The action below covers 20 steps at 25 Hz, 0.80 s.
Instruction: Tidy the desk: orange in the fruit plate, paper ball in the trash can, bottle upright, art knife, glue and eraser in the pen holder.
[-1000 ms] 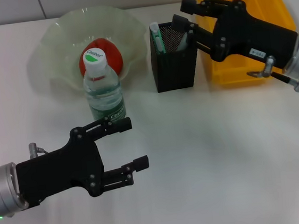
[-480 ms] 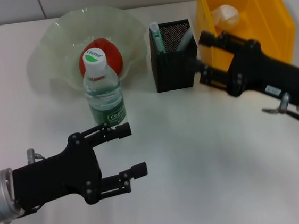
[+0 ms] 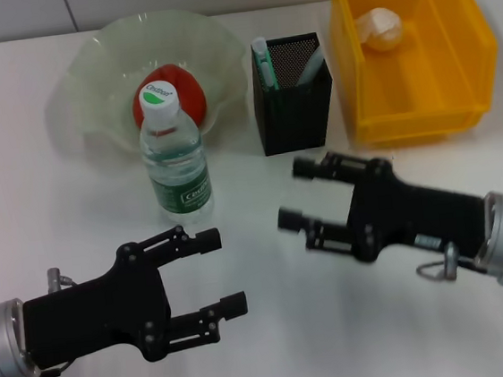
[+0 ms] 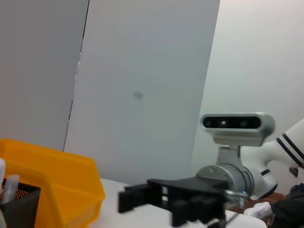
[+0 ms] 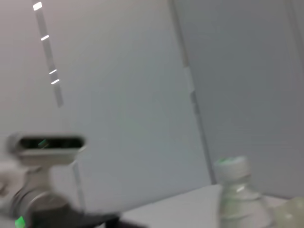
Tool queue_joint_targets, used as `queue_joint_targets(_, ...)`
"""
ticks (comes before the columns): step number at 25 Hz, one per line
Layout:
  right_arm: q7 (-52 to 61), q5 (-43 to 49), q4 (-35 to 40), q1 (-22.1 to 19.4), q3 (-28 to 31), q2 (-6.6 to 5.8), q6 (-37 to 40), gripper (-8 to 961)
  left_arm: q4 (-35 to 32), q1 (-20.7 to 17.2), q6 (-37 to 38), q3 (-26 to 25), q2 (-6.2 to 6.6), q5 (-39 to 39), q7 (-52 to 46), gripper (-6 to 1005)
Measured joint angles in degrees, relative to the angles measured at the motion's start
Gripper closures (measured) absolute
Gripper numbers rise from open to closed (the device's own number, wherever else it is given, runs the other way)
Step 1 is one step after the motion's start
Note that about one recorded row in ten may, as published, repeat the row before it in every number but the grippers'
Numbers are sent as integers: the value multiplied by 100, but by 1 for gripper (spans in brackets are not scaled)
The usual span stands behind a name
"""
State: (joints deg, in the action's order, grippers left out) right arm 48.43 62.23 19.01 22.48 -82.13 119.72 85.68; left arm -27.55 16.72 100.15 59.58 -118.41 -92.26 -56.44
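Observation:
The orange (image 3: 180,90) lies in the glass fruit plate (image 3: 78,76) at the back left. In front of it the bottle (image 3: 174,156) stands upright, and it shows too in the right wrist view (image 5: 235,192). The black pen holder (image 3: 294,103) holds a green-and-white glue stick (image 3: 262,61) and a grey art knife (image 3: 311,65); the eraser is hidden. The paper ball (image 3: 380,28) rests in the yellow trash can (image 3: 421,90). My left gripper (image 3: 222,272) hangs open and empty at the front left. Below the pen holder, my right gripper (image 3: 295,193) is open and empty over mid-table.
The white table (image 3: 275,330) carries everything. In the left wrist view the yellow trash can (image 4: 52,185), the pen holder (image 4: 16,206) and my other arm's black gripper (image 4: 175,202) show below that arm's wrist camera (image 4: 236,127).
My right gripper has pulled back from the pen holder and trash can toward the front, uncovering the paper ball. The left gripper has drifted slightly toward the front.

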Motion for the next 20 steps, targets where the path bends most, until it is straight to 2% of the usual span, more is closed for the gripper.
queue_joint_targets(2,-236,6,-3,-4,-331,-1,34,270,2,-35,-35,6,-5,-3,0,214)
queue_joint_targets(5,-273,8,-3,25,-446,-1,38,270,4,-105,-78,-5,-5,-3,1,214)
queue_joint_targets(20,-280,16,-32,55,-542,0,1,270,4,-421,-161,-79,0,4,54,214)
